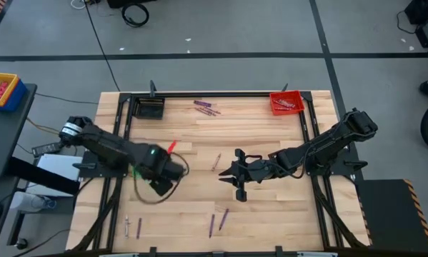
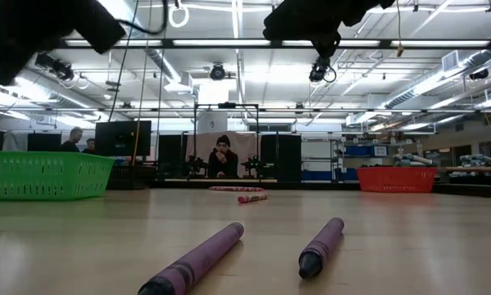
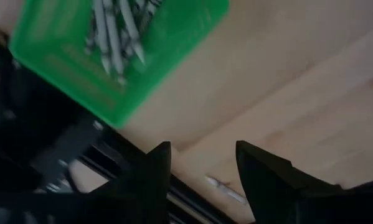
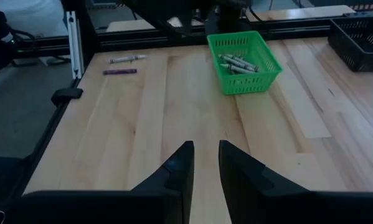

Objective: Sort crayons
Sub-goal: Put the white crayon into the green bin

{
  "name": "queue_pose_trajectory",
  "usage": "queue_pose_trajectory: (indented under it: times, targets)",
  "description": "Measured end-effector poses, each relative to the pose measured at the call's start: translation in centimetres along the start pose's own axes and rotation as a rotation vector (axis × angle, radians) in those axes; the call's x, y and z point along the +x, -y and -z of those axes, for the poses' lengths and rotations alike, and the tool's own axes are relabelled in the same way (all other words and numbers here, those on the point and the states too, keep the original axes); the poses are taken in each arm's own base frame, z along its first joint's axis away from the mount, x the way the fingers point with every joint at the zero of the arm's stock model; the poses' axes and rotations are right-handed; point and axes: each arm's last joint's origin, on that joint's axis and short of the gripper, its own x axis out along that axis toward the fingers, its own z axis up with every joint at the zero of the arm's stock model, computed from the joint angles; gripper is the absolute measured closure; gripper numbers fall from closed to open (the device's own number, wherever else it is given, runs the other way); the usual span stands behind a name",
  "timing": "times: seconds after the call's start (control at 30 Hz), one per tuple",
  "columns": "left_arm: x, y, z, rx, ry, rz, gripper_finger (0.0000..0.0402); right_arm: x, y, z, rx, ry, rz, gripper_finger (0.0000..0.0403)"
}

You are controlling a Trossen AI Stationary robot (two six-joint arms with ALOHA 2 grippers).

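A green basket (image 4: 245, 62) stands on the table with several pale grey crayons (image 3: 118, 31) lying in it. My left gripper (image 3: 202, 149) hangs above the table beside this basket, pointing down, open and with nothing between its fingers. My right gripper (image 4: 205, 146) hovers over the table's middle (image 1: 228, 175), pointing toward the basket, its fingers a narrow gap apart around nothing. Loose crayons lie flat on the wood: two purple ones (image 2: 200, 258) near the front edge, a white one (image 4: 127, 59) and a purple one (image 4: 119, 71) at the front left, and purple ones (image 1: 206, 107) at the back.
A black bin (image 1: 149, 108) stands at the back left and a red bin (image 1: 286, 102) at the back right. A single crayon (image 1: 216, 161) lies near the middle. Black frame rails (image 1: 310, 128) edge the table. A person sits in the room beyond.
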Motion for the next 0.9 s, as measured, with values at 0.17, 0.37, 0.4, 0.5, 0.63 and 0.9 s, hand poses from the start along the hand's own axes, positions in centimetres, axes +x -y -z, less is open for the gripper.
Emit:
queue_pose_trajectory:
  times: [0.17, 0.37, 0.4, 0.5, 0.63, 0.9]
  targets:
    - [1.6, 2.1, 4.2, -0.065, -0.032, 0.036, 0.0209, 0.0, -0.1, 0.0, 0.0, -0.001, -0.008, 0.0323]
    - [6.7, 3.4, 8.5, -0.116, -0.135, 0.094, 0.0209, 0.0, -0.1, -0.1, 0.002, 0.006, -0.01, 0.0323]
    - [7.5, 3.4, 9.1, -0.123, -0.153, 0.094, 0.0209, 0.0, -0.1, -0.1, 0.003, 0.009, -0.01, 0.0323]
    - [9.8, 2.8, 10.1, -0.166, -0.187, 0.065, 0.0209, 0.0, -0.1, -0.3, 0.009, 0.025, -0.014, 0.0323]
    - [11.7, 2.1, 10.8, -0.211, -0.238, 0.037, 0.0209, 0.0, -0.2, -0.4, 0.016, 0.043, -0.018, 0.0323]
    - [14.7, 1.4, 11.7, -0.307, -0.36, 0.05, 0.0209, 0.0, -0.2, -0.4, 0.015, 0.042, -0.019, 0.0323]
